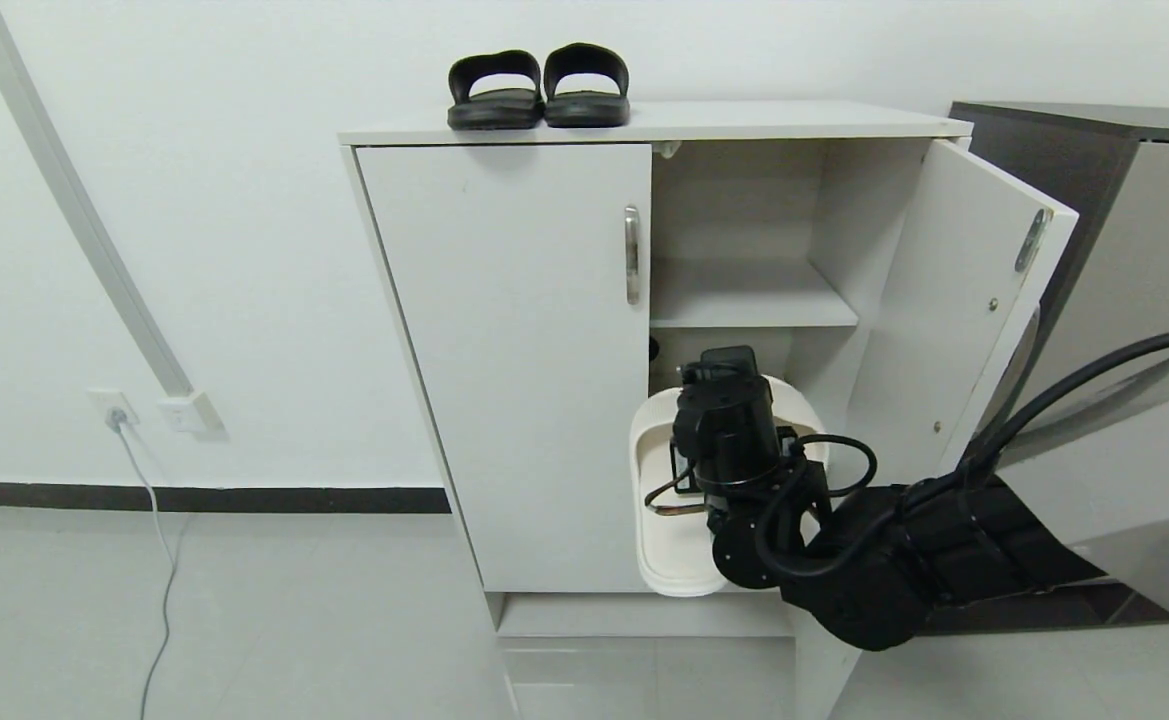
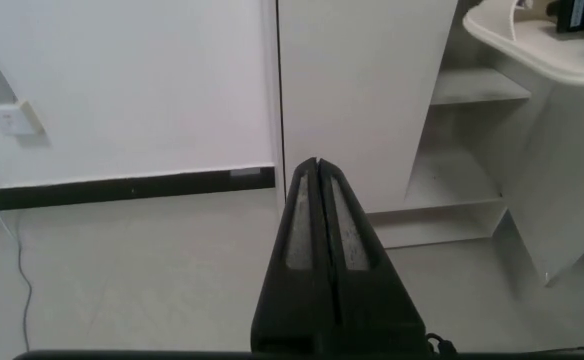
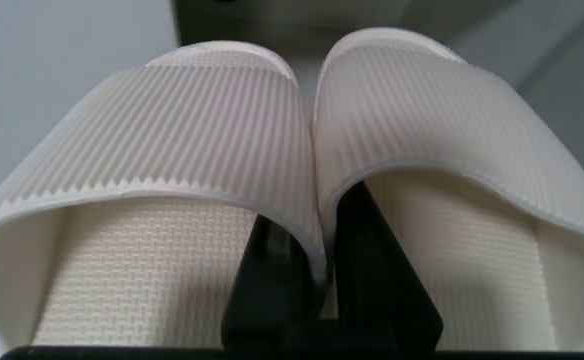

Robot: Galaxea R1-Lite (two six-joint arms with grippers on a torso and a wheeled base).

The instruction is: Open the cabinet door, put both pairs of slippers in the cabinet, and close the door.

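A white cabinet (image 1: 504, 360) stands against the wall with its right door (image 1: 944, 300) swung open and its left door shut. On its top sits a pair of black slippers (image 1: 539, 88). My right gripper (image 3: 312, 285) is shut on a pair of white slippers (image 3: 302, 150), pinching the two inner strap edges together. In the head view the white slippers (image 1: 669, 530) hang at the cabinet's lower opening, in front of the bottom compartment. My left gripper (image 2: 318, 215) is shut on nothing, held back in front of the cabinet (image 2: 362, 100), out of the head view.
Inside the cabinet a shelf (image 1: 744, 300) divides upper and lower compartments. A grey cabinet (image 1: 1124, 230) stands to the right behind the open door. Wall sockets (image 1: 184, 410) with a cable (image 1: 159, 560) are to the left. The floor before the cabinet is bare.
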